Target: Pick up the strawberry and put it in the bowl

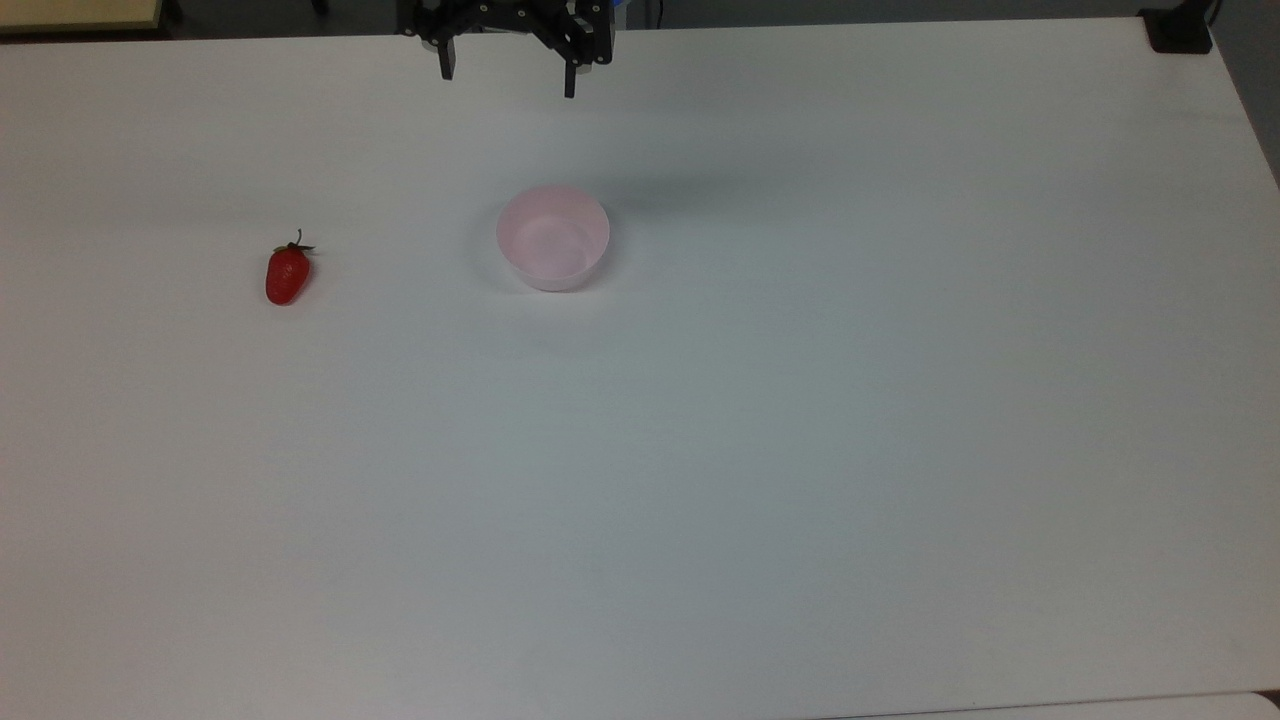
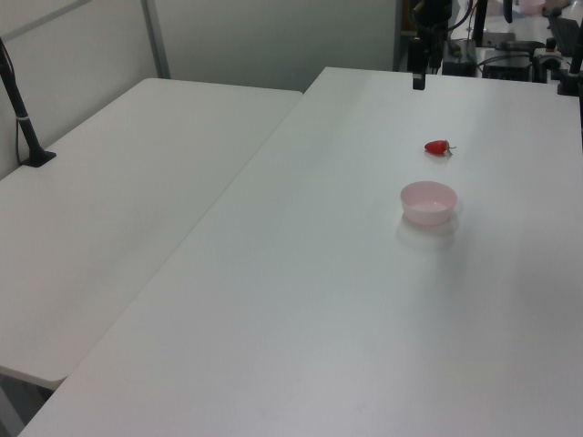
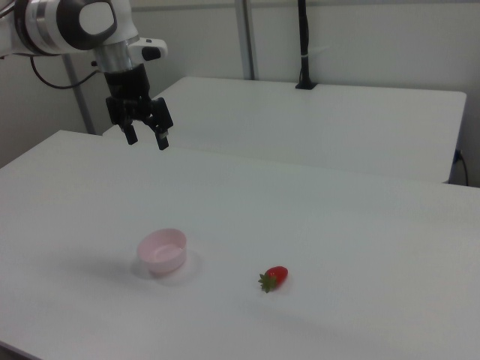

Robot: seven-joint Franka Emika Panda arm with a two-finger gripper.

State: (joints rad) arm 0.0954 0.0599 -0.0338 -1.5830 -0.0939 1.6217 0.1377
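A small red strawberry (image 1: 287, 273) with a green cap lies on the white table (image 1: 700, 480), at the top view's left. The pale pink bowl (image 1: 553, 238) stands upright and holds nothing, to the strawberry's right in the top view. My gripper (image 1: 508, 78) hangs open well above the table at its far edge in the top view, nothing between its fingers. In the right view the gripper (image 3: 147, 139) hovers high above and behind the bowl (image 3: 162, 250), and the strawberry (image 3: 274, 278) lies to the bowl's right. The left view has the strawberry (image 2: 438, 147) just beyond the bowl (image 2: 428, 201).
A second white table (image 2: 118, 200) adjoins at the left view's left, with a black post (image 2: 20, 114) clamped to it. A black clamp (image 1: 1178, 30) sits at the table's top right corner in the top view. Wide bare tabletop surrounds both objects.
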